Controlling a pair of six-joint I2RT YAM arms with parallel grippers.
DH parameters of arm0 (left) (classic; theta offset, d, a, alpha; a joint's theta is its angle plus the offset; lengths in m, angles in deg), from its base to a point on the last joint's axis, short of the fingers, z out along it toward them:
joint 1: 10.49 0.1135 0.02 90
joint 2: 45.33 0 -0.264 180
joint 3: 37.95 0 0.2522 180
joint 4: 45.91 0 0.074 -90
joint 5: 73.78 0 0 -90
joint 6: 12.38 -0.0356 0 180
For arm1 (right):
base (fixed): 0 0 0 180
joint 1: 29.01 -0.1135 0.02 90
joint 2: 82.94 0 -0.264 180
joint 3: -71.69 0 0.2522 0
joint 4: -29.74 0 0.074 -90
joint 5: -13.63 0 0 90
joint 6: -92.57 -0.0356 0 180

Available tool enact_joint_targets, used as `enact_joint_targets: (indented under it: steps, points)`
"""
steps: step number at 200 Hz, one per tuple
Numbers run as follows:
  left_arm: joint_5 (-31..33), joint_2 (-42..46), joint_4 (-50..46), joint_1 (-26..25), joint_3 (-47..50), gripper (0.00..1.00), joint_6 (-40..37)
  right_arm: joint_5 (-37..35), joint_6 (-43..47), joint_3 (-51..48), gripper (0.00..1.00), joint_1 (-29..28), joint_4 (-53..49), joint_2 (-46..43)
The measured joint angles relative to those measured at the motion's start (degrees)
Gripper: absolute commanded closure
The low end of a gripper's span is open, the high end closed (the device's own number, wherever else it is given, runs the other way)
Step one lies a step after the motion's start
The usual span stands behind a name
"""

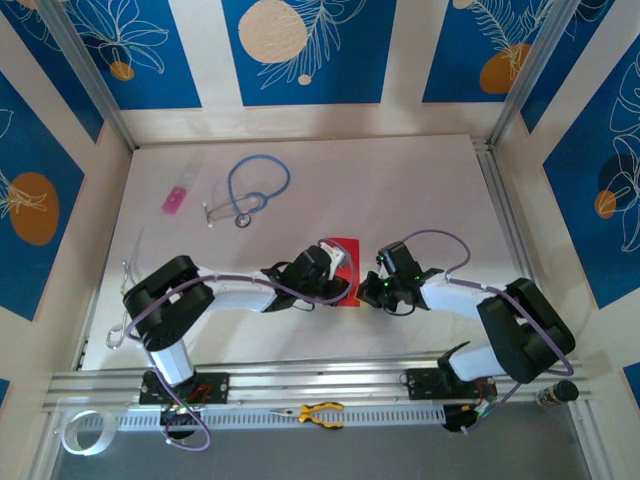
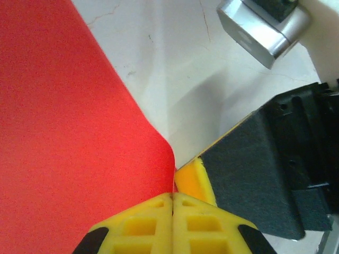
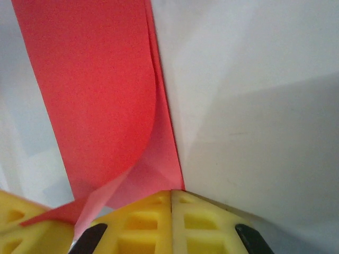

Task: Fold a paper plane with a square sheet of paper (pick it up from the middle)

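Yellow fingertips of the left gripper (image 2: 172, 206) are pressed together with no gap at the bottom of the left wrist frame, right at the edge of the square sheet of paper (image 2: 69, 132), which lies partly folded, one flap curling up, on the white table (image 1: 400, 180) at the centre of the overhead frame. Facing it, the right gripper (image 3: 170, 203) is likewise closed at the sheet's edge, though whether either pair actually nips the paper is hard to tell. Further out, a blue stethoscope (image 1: 255, 190) and a small pink item (image 1: 175, 198) lie toward the upper left, and yellow-handled pliers (image 1: 320, 412) rest at the bottom.
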Motion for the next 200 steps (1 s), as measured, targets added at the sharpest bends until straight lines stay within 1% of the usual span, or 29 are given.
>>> enact_joint_targets:
  steps: [30, 64, 105, 138, 172, 200]
  points:
    - [0.2, -0.2, 1.1, 0.0, 0.0, 1.00, 1.0, 0.3, -0.4, 0.0, 1.00, 0.0, 0.0, -2.8]
    - [0.2, -0.2, 1.5, 0.0, 0.0, 1.00, 1.4, 1.2, -1.5, -0.1, 1.00, -0.1, 1.5, -3.0]
    - [0.2, -0.2, 1.5, 0.0, 0.0, 1.00, 1.4, 2.4, -2.8, -1.1, 1.00, 0.0, 5.3, -0.3]
    - [0.2, -0.2, 1.6, 0.0, 0.0, 1.00, 1.4, 3.3, -3.0, -1.6, 1.00, 1.4, 5.6, 2.6]
    - [0.2, -0.2, 1.5, 0.2, 0.0, 1.00, 1.3, 5.0, -0.8, -1.2, 1.00, 2.9, 5.4, 3.4]
    - [0.2, -0.2, 1.5, 1.3, 0.0, 1.00, 1.2, 6.2, 1.9, -1.0, 1.00, 4.0, 4.9, 3.7]
